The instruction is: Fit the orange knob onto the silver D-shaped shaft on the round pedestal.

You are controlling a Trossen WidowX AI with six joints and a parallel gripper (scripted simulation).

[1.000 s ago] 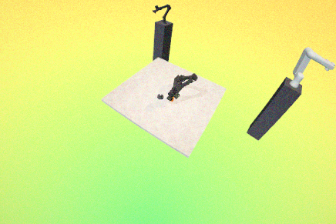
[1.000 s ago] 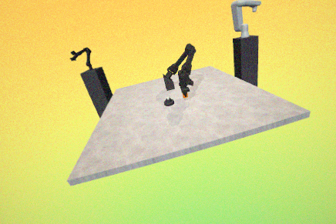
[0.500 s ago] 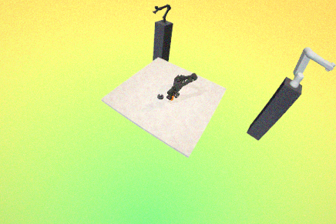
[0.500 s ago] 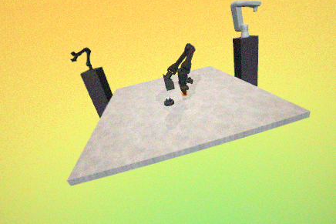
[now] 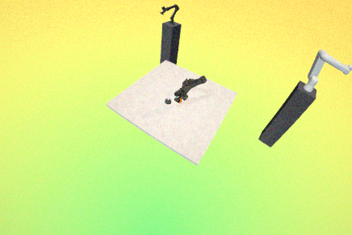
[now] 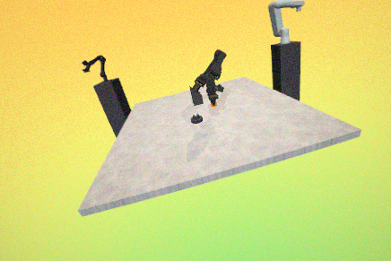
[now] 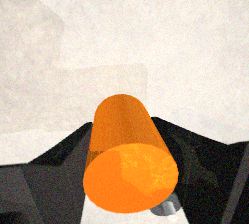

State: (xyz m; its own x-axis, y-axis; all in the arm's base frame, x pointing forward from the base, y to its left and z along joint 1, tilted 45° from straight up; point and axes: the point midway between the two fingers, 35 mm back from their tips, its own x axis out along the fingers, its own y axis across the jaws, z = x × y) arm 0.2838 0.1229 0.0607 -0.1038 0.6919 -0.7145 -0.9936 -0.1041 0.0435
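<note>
The orange knob [image 5: 180, 101] [image 6: 213, 104] [image 7: 130, 175] is an upright cylinder between the fingers of my gripper [image 5: 181, 98] [image 6: 213, 101] [image 7: 122, 125]. The gripper is shut on it, and the knob appears a little above the table. The knob's underside and hole are hidden. The dark round pedestal [image 5: 168, 102] [image 6: 196, 119] stands on the table, apart from the knob, to its left in the top and exterior views. The tip of its silver shaft [image 7: 166, 207] shows at the bottom of the wrist view, partly behind the knob. I cannot tell which way its flat side faces.
The pale square table [image 5: 190, 138] [image 6: 148, 171] bears the pedestal. A small black arm [image 5: 176, 10] [image 6: 102, 65] on a dark column and a light grey arm [image 5: 316, 67] [image 6: 276, 21] on another column stand beyond the table's edges.
</note>
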